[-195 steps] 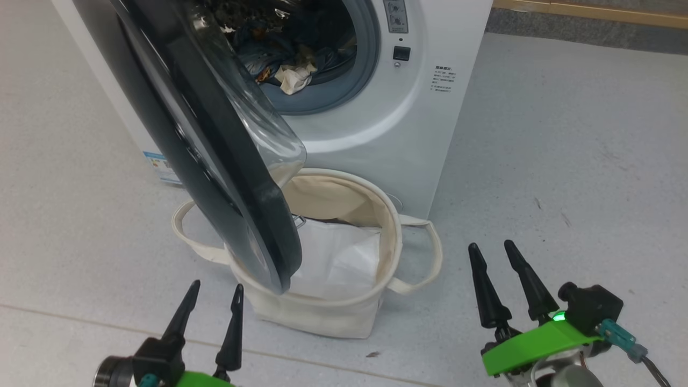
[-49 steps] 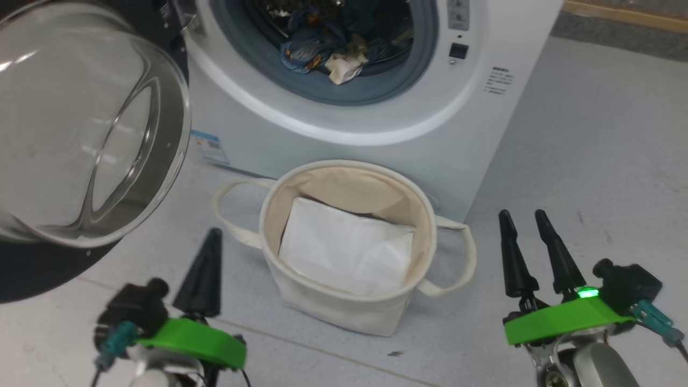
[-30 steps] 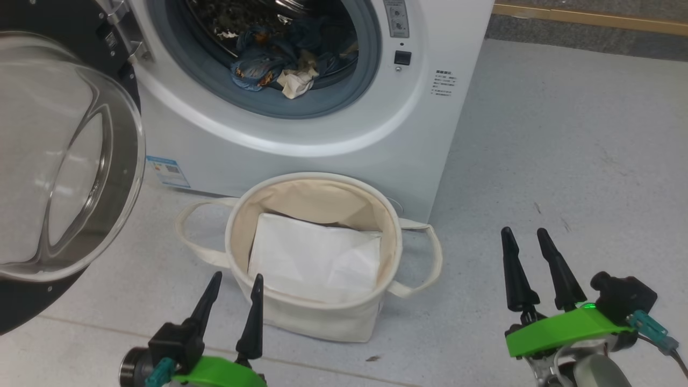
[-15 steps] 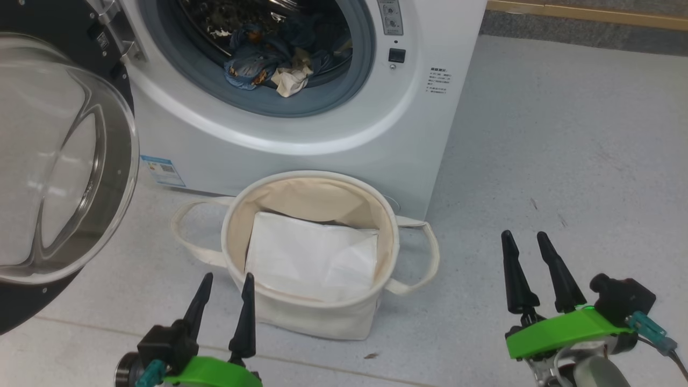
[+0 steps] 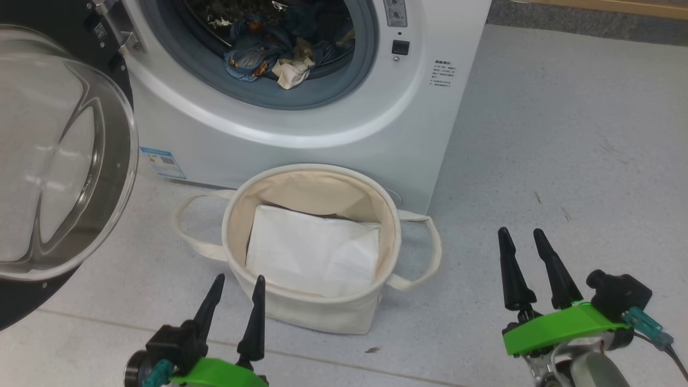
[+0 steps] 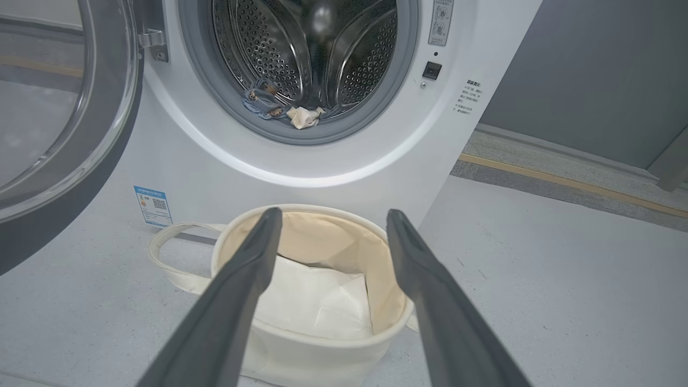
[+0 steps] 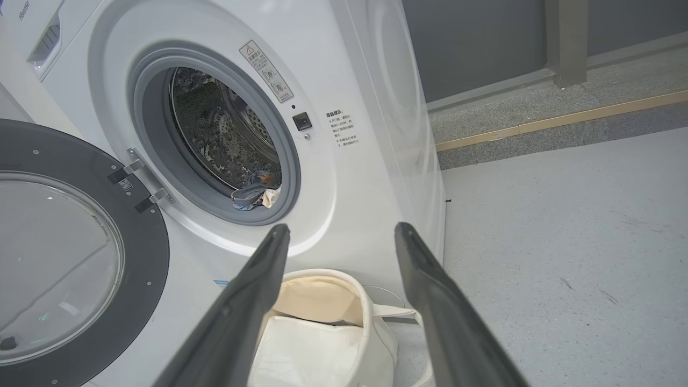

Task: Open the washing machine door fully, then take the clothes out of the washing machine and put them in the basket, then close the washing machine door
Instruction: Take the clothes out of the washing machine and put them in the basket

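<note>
Now, your door is hanging swung wide at the left of the machine, its clear bowl bulging toward the head camera and its black rim running off the frame edge. Drum mouth is standing uncovered. Clothes are lying bunched at the bottom front of the drum, blue cloth with orange-brown print and a pale piece beside it, resting just behind the grey seal. Basket is sitting upright on the floor just in front of the machine, below the drum mouth, one loop handle sticking out at each side. A flat white sheet is lying inside it. Blue label is showing low on the machine front, left of the basket. Your left gripper is hovering low by the basket's near-left wall, fingers pointing up, jaws spread apart and holding nothing; through its wrist camera the two fingers are framing the basket rim. Your right gripper is hovering over bare floor well right of the basket, apart from its handle, jaws likewise spread and empty; its wrist camera is looking past the fingers at the machine front and the basket top. Both grippers are sitting clear of the door and the clothes.
</note>
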